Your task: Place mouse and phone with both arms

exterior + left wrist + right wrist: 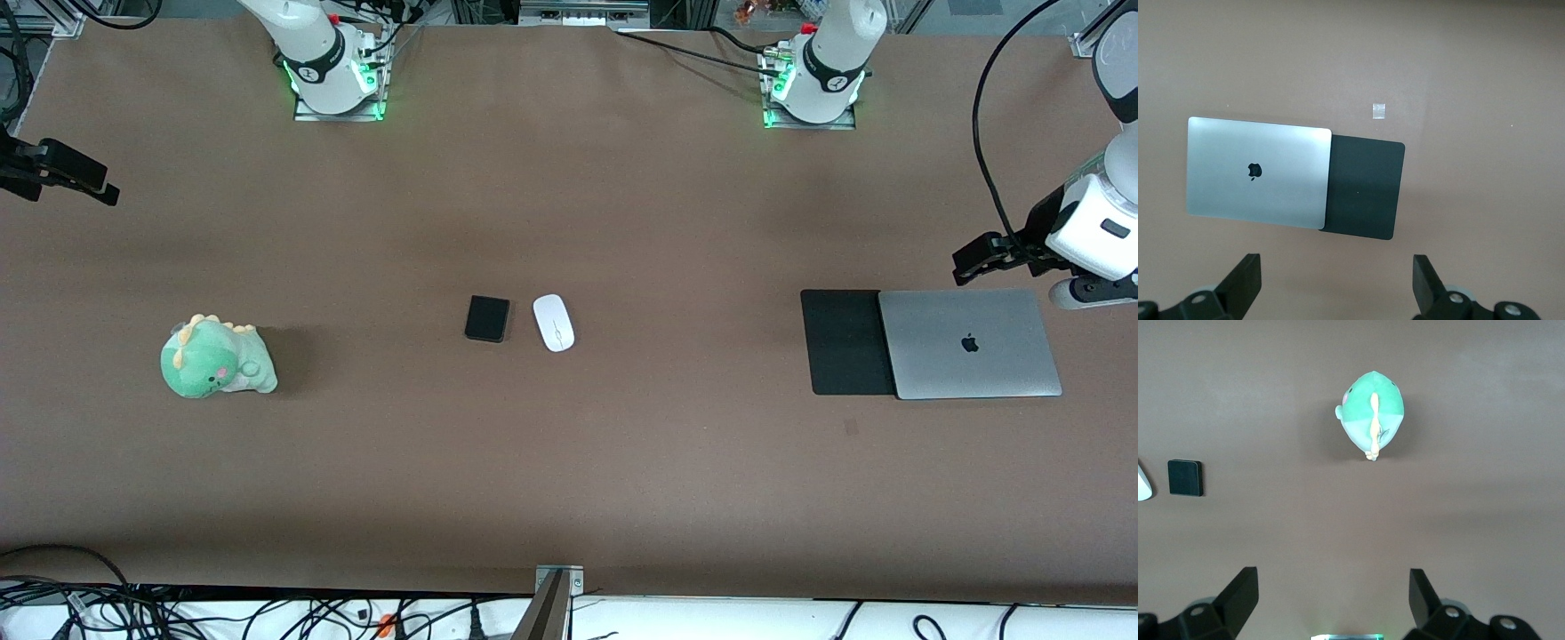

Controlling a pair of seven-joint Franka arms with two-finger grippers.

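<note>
Closest to the front camera on my brown table [569, 480] sits a green toy dinosaur [216, 357], toward my right arm's end. It lies on its side with its yellow spikes showing, and nothing touches it.

A bit farther from the front camera, in the middle of the table, are my two things. The phone [488, 318] is a small flat black square-ish shape lying flat. The mouse [553, 322] is white and oval with a thin grey line on top. They lie just beside each other but do not touch, the phone on the side toward my right arm. Neither one is in my hands.

Toward my left arm's end lies a closed silver laptop [969, 343] with a dark apple mark on its lid. It rests partly on a black mouse pad [845, 342], covering one edge of it. The bare part of the pad has nothing on it. Near the pad there is a tiny pale patch on the table [1379, 110].

Farther still are my hands, both up in the air. My left gripper [1338, 287] hangs over the table just beside the laptop, its two fingers spread wide, holding nothing. My right gripper [1333, 603] hangs over the table edge at my right arm's end, fingers spread wide too, holding nothing. Both arms wait.
</note>
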